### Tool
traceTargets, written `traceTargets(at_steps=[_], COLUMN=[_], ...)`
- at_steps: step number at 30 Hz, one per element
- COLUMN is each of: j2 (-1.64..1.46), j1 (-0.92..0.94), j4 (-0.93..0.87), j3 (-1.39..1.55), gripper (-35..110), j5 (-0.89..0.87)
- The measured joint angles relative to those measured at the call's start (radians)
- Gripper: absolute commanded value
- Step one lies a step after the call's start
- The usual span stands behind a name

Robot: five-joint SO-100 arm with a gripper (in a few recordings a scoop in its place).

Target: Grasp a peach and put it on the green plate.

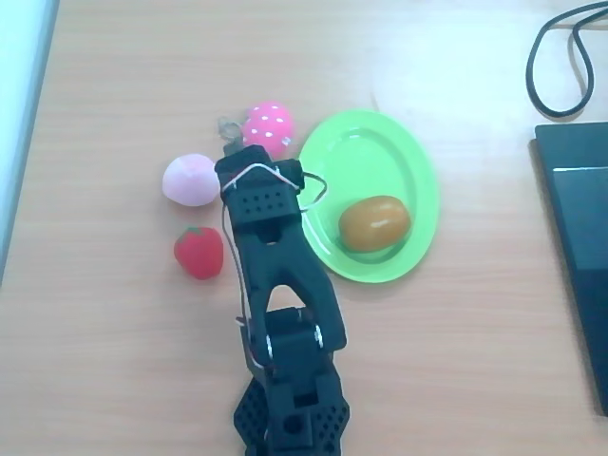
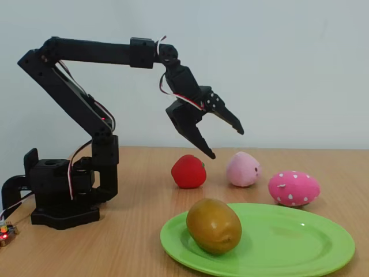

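The wooden table (image 1: 456, 361) carried everything. The black arm (image 2: 86, 109) stood on its base near the overhead view's lower edge and reached toward the table's middle, elbow high in the fixed view. A dark flat device (image 1: 579, 247) lay at the right edge of the table in the overhead view, with a black cable (image 1: 560, 57) looped near the upper right corner.

The green plate (image 1: 399, 161) sat about mid-table, just right of the arm in the overhead view, and held a glossy orange-brown oval (image 2: 214, 225) on its near part.

The gripper (image 2: 222, 141) hung in the air above the fruits, its two fingers spread apart and pointing downward, holding nothing.

The pink dotted ball (image 1: 269, 125) lay just beside the plate's upper left rim. The peach (image 1: 191, 180) rested on the table left of the arm in the overhead view, off the plate, between the dotted ball and the red strawberry (image 1: 199, 253), apart from both.
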State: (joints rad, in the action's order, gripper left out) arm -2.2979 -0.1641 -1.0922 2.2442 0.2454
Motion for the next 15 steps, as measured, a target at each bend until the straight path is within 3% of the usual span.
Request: traceTargets(at_steps=[15], j2=[0.293], j1=[-0.06], j4=[-0.018], j3=[-0.189], gripper=[49], j5=[0.064])
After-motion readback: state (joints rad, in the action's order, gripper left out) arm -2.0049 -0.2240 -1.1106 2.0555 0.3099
